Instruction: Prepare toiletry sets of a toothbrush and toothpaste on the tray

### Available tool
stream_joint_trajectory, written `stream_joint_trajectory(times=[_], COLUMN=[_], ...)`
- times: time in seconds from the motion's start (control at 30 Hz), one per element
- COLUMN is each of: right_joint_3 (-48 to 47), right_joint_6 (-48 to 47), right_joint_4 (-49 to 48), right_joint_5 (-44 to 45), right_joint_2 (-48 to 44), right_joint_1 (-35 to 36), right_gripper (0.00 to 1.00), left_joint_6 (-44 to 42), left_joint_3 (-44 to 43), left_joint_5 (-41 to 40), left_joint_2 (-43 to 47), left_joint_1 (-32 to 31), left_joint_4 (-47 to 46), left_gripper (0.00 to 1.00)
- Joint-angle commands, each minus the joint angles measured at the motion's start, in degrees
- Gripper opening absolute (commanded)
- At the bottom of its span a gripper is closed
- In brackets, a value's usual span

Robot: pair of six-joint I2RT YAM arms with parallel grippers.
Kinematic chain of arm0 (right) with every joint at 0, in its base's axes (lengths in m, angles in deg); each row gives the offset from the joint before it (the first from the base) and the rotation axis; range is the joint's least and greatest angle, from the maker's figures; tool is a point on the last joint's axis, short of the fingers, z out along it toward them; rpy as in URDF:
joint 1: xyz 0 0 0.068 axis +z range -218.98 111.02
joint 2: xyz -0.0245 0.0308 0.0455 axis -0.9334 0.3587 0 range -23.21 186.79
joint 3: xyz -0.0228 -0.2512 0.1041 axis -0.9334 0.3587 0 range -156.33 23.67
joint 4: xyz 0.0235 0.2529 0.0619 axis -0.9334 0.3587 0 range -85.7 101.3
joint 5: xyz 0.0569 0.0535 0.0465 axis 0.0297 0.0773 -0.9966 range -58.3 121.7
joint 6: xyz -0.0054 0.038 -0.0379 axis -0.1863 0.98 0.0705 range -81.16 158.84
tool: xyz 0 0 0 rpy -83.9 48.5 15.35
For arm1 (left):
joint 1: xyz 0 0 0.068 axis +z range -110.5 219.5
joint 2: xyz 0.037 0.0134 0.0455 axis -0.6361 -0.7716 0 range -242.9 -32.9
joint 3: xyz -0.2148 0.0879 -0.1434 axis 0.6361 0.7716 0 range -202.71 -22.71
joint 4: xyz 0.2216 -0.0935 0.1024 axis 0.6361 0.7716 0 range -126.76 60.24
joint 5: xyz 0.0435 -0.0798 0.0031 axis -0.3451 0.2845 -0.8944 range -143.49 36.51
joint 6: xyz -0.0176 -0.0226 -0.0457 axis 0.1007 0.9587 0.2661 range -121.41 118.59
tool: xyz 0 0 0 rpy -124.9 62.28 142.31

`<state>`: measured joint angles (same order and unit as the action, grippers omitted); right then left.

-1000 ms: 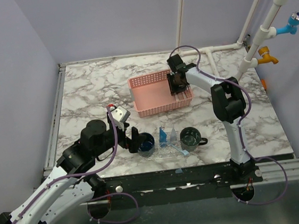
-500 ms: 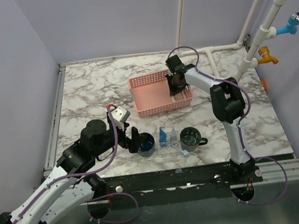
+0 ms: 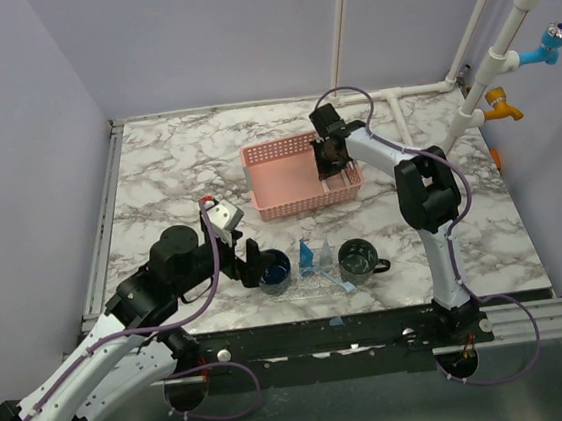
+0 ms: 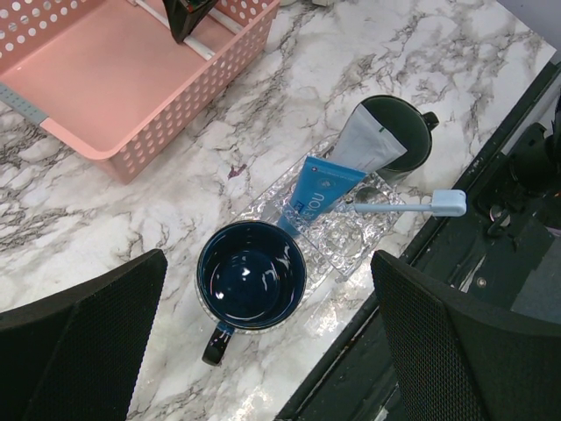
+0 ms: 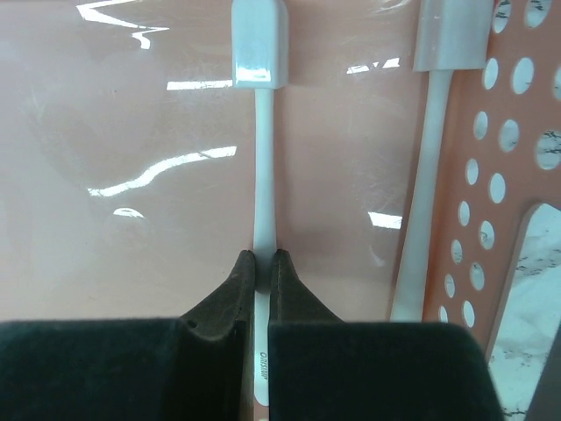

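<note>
The clear tray (image 4: 352, 253) lies near the table's front edge. A navy mug (image 4: 251, 276) stands at its left end and a dark green mug (image 4: 405, 130) at its right. One blue tube (image 4: 317, 191) lies on the tray and a second tube (image 4: 368, 145) is beside it. The light-blue toothbrush (image 4: 405, 207) rests across the tray. My left gripper (image 4: 272, 351) hangs open above the navy mug, holding nothing. My right gripper (image 5: 263, 256) is down in the pink basket (image 3: 288, 185), shut on the handle of a white toothbrush (image 5: 260, 132).
A second pale toothbrush (image 5: 429, 175) lies along the basket's perforated right wall (image 5: 500, 184). The basket stands behind the tray, mid-table. White pipes with coloured taps (image 3: 545, 42) rise at the back right. The table's dark front rail (image 4: 491, 210) runs just past the tray.
My right gripper's jaws have closed onto the white toothbrush's handle in the basket. Neither arm has shifted noticeably, and the left gripper stays open.
</note>
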<state>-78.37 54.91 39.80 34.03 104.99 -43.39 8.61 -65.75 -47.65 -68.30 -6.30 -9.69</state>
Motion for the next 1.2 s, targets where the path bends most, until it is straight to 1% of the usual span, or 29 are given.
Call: stream_joint_trajectory(times=[0.0,0.43,0.57,0.8,1.0,1.17], right_joint_3=[-0.18,3.63,5.0,9.78,18.22,26.42], right_joint_6=[1.8,2.99,3.42,3.87,6.47,10.59], right_joint_4=[-0.2,-5.72,-7.83,-11.74,-16.47,-23.06], right_joint_5=[1.75,0.95,-1.05,-9.22,-15.62,-21.33], right_joint_2=[-4.69,-13.43,-17.47,-26.26,-35.96,-44.75], right_joint_1=[0.61,0.61,0.6,1.25,2.68,4.16], right_gripper=[0.0,0.0,0.0,0.0,0.0,0.0], left_joint_6=[-0.62,-0.35,-0.35,0.21,2.67,6.13], left_joint_3=[0.07,0.24,0.32,0.16,-0.02,-1.04], left_joint_5=[0.84,1.2,1.14,2.47,5.15,8.55], left_joint_2=[0.85,1.38,1.51,1.01,1.43,2.12], left_joint_1=[0.27,0.27,0.22,0.2,0.27,0.26], left_joint_4=[-0.53,-0.35,-0.48,-0.71,-2.0,-3.64], left_gripper=[0.99,0.99,0.99,0.99,0.99,0.99])
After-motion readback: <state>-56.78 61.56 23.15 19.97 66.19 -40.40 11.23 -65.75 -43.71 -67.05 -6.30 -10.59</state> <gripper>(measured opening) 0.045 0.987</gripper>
